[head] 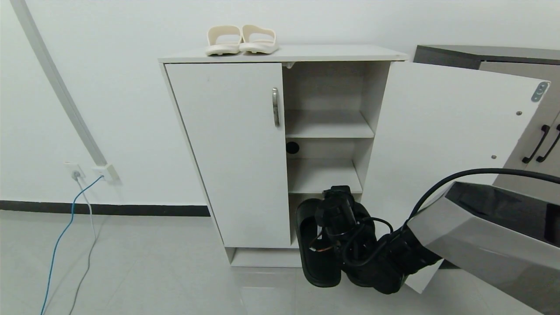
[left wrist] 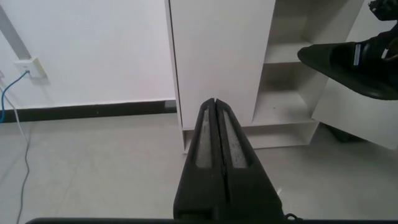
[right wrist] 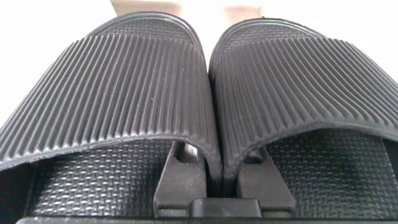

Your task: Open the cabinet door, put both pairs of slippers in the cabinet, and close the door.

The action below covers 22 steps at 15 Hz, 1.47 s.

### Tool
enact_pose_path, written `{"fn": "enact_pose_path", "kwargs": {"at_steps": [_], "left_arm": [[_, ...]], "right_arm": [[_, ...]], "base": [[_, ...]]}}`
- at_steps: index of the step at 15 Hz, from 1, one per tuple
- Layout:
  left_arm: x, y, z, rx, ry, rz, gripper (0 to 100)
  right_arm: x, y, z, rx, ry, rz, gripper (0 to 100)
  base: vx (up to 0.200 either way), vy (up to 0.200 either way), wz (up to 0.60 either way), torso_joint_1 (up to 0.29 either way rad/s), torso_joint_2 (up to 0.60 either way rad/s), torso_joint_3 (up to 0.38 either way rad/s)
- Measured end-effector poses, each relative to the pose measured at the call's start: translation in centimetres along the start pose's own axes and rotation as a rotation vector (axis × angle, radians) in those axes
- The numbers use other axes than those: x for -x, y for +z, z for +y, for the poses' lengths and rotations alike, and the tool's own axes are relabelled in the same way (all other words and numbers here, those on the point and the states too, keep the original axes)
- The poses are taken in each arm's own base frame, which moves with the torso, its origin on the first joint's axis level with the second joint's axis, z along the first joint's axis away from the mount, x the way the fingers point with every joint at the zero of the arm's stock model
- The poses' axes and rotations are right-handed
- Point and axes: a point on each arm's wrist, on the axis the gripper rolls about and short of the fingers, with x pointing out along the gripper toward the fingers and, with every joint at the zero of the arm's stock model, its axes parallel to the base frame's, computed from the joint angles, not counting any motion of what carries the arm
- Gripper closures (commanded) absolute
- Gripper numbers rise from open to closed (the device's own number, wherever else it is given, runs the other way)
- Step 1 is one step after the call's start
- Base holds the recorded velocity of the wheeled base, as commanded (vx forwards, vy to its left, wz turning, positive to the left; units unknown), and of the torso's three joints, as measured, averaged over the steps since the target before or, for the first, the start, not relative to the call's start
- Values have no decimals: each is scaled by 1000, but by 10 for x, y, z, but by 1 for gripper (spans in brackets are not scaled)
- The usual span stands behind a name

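— Where's the pair?
— My right gripper (head: pixel 337 210) is clamped on the black ribbed rubber slippers (head: pixel 317 249), just before the open white wooden cabinet (head: pixel 227 153).
— And the others?
— The cream foam slippers (head: pixel 241 40) are on top. My left gripper (left wrist: pixel 214 106) is pressed closed, holding nothing.

Cabinet (head: pixel 227 144): no text, label or number that can be read
Black slippers (right wrist: pixel 118 93): ribbed straps, no lettering that can be read
Cream slippers (head: pixel 241 40): no print that can be read
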Motion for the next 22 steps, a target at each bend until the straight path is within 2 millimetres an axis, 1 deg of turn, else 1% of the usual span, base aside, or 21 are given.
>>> {"fn": "enact_pose_path", "kwargs": {"at_steps": [8, 11, 14, 17, 22], "left_arm": [[0, 0, 0, 1, 1, 1, 100], [0, 0, 0, 1, 1, 1, 100], [0, -1, 0, 0, 1, 2, 100], [0, 0, 0, 1, 1, 1, 100], [0, 0, 0, 1, 1, 1, 100]], "right_arm": [[-4, -7, 1, 4, -5, 4, 100], [-4, 1, 3, -1, -16, -68, 100], [-1, 10, 3, 7, -2, -191, 100], [-5, 8, 1, 21, -5, -239, 100], [-9, 4, -2, 33, -16, -229, 100]], "base": [[0, 0, 0, 8, 2, -197], [0, 0, 0, 4, -1, -175], [0, 0, 0, 4, -1, -20], [0, 0, 0, 0, 0, 0], [200, 0, 0, -1, 1, -3]]}}
